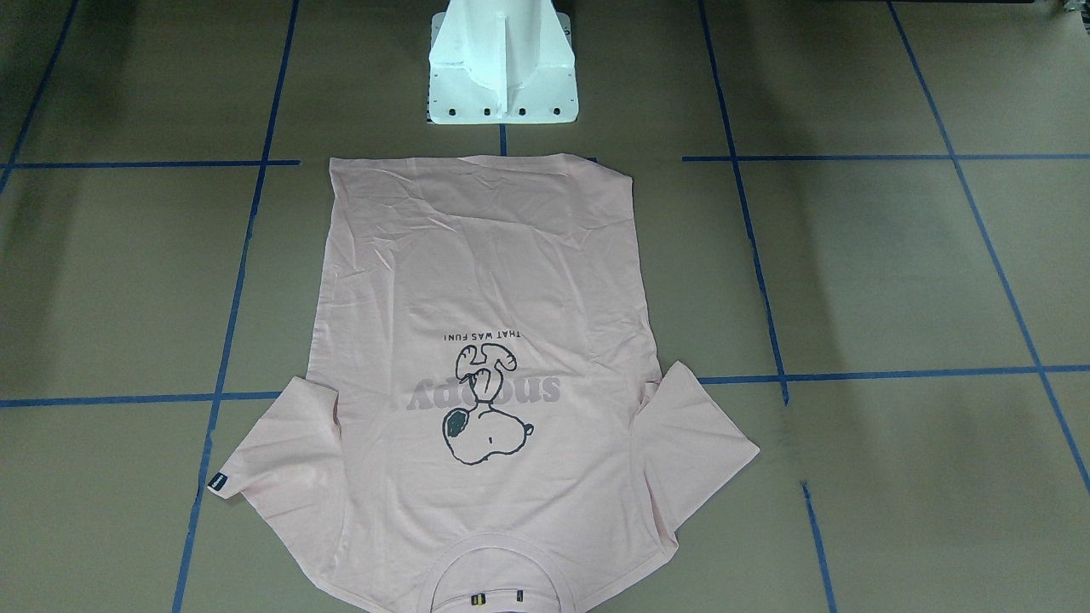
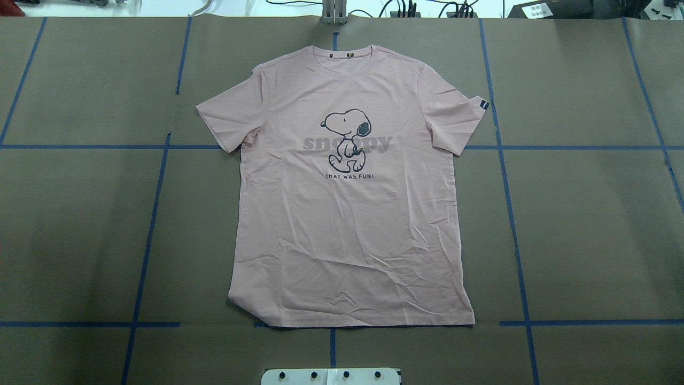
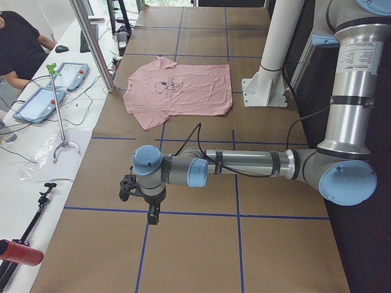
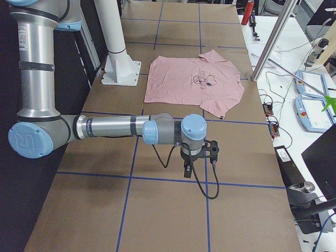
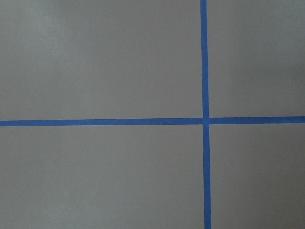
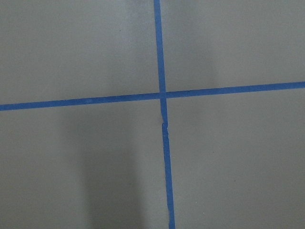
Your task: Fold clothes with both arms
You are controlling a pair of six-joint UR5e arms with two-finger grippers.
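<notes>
**Item 1. T-shirt** [image 2: 347,230], one, pale pink, short-sleeved. We find it spread flat and face up on the brown bench [image 2: 588,214], directly in front of the white pedestal [image 1: 502,77]. Its hem lies nearest the pedestal and just short of it. The collar [image 2: 344,58], ribbed and round, is at the end farthest from the pedestal. Both sleeves lie out to the sides.
- On the chest we note a black-outline Snoopy cartoon [image 2: 346,140] laid over grey "snoopy" lettering [image 2: 315,144].
- A small black line of print [image 2: 351,176], "THAT WAS FUN!", runs on the pedestal side of the cartoon.
- A small black tag [image 2: 483,105] sits at the cuff of the sleeve on the pedestal's right-arm side.
- The cloth is creased, most of all in the half toward the pedestal; the chest is smoother.

**Item 2. Left arm** [image 3: 244,163], grey and silver with light-blue caps. It reaches out high over the bench, well off to the pedestal's left-arm side and well apart from the T-shirt. The left pincer [image 3: 150,218] points down near a crossing of blue tape [image 5: 205,119]. We cannot tell whether it is spread or pressed together.

**Item 3. Right arm** [image 4: 115,127], of the same make. It reaches out well off to the pedestal's other side, likewise apart from the T-shirt. The right pincer [image 4: 187,172] points down near another tape crossing. Here too we cannot tell how it stands.
</notes>
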